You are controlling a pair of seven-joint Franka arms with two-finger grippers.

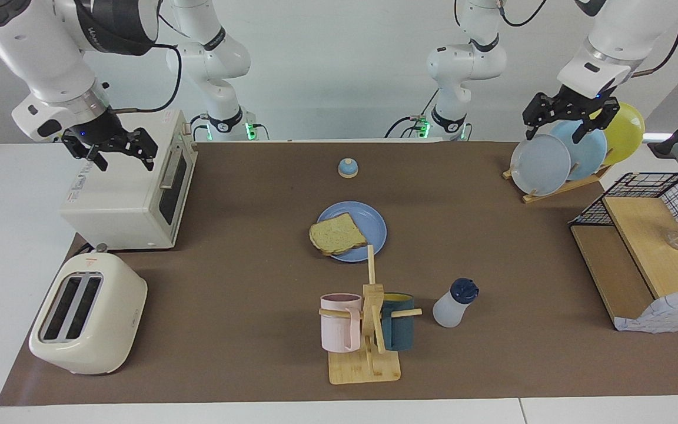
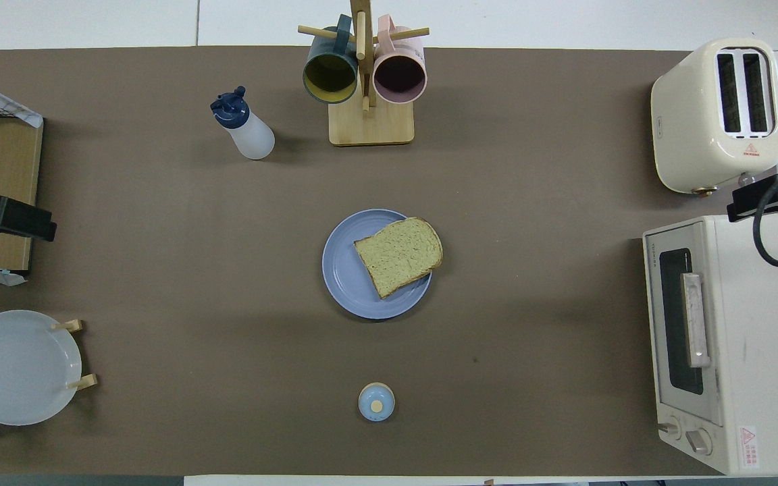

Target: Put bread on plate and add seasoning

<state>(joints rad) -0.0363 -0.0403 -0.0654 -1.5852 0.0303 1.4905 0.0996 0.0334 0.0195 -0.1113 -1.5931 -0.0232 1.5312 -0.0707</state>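
Note:
The bread (image 1: 337, 234) lies flat on the periwinkle-blue plate (image 1: 368, 221) at the middle of the table, on the part toward the right arm's end, one corner over the rim. They also show in the overhead view, bread (image 2: 400, 255) on plate (image 2: 348, 270). The seasoning bottle (image 1: 454, 302) stands upright, capped, farther from the robots than the plate, beside the mug rack toward the left arm's end; it also shows in the overhead view (image 2: 244, 127). My left gripper (image 1: 557, 128) is open and empty near the wire shelf. My right gripper (image 1: 124, 158) is open and empty over the toaster oven.
A mug rack (image 1: 368, 330) with two mugs stands farther from the robots than the plate. A blue-domed bell (image 1: 348, 168) sits nearer to them. Toaster oven (image 1: 133, 182) and toaster (image 1: 89, 315) are at the right arm's end. Plate rack (image 1: 551, 159) and wire shelf (image 1: 645, 247) are at the left arm's end.

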